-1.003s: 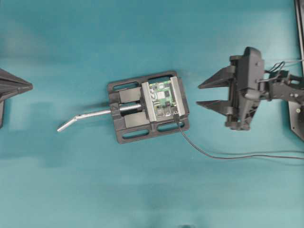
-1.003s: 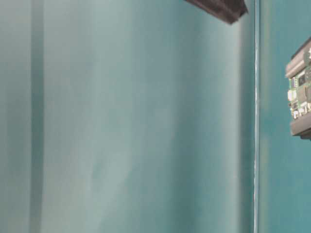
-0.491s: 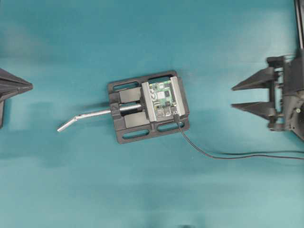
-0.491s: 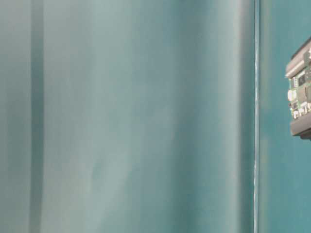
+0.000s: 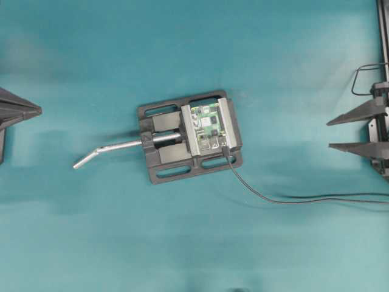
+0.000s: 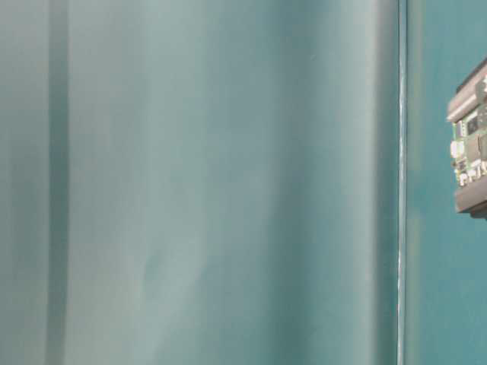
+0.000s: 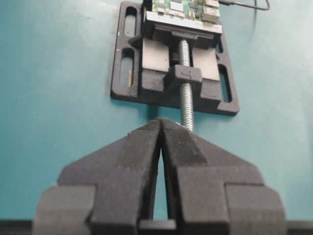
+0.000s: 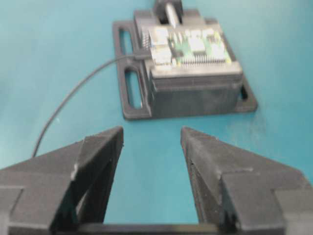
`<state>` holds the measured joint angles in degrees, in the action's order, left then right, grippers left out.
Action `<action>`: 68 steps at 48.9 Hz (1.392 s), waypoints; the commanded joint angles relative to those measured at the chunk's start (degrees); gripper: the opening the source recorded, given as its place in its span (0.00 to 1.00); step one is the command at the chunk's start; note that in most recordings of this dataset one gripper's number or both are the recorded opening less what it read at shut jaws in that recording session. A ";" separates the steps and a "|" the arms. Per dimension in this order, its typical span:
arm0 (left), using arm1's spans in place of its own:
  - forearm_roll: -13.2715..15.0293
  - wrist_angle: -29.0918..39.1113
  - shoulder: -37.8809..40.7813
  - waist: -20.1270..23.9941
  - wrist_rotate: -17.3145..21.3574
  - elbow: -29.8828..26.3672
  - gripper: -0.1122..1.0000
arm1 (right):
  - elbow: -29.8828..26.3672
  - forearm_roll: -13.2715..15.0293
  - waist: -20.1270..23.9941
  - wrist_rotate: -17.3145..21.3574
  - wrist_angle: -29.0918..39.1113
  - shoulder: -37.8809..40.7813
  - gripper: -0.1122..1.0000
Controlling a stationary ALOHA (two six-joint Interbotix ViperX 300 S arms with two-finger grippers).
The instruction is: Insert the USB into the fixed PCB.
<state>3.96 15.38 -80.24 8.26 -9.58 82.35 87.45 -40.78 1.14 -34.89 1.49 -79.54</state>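
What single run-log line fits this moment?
USB: at fixed PCB edge, apparently plugged | right gripper: open, empty, far right | left gripper: shut, empty | vise: clamps board

Evenly, softly lit from above; faint shadows only. Slightly blurred through the right wrist camera (the fixed PCB (image 8: 188, 46) soft-edged), smeared and washed-out at table level.

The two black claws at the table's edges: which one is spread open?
The right gripper is open, with teal cloth showing between its two prongs. The left gripper is pinched shut, its tips meeting.
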 commanded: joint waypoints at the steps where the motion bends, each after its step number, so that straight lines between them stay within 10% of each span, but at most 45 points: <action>1: -0.18 -0.26 0.44 0.09 -0.35 -0.79 0.15 | 0.00 0.18 -0.18 0.00 0.35 -1.76 0.60; 68: -0.09 -0.26 0.44 0.09 -0.35 -0.79 0.15 | 5.54 2.99 -1.58 0.53 -2.37 -4.57 0.60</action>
<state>3.96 15.38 -80.24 8.35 -9.58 82.35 91.67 -38.06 -0.09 -34.72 -4.04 -79.28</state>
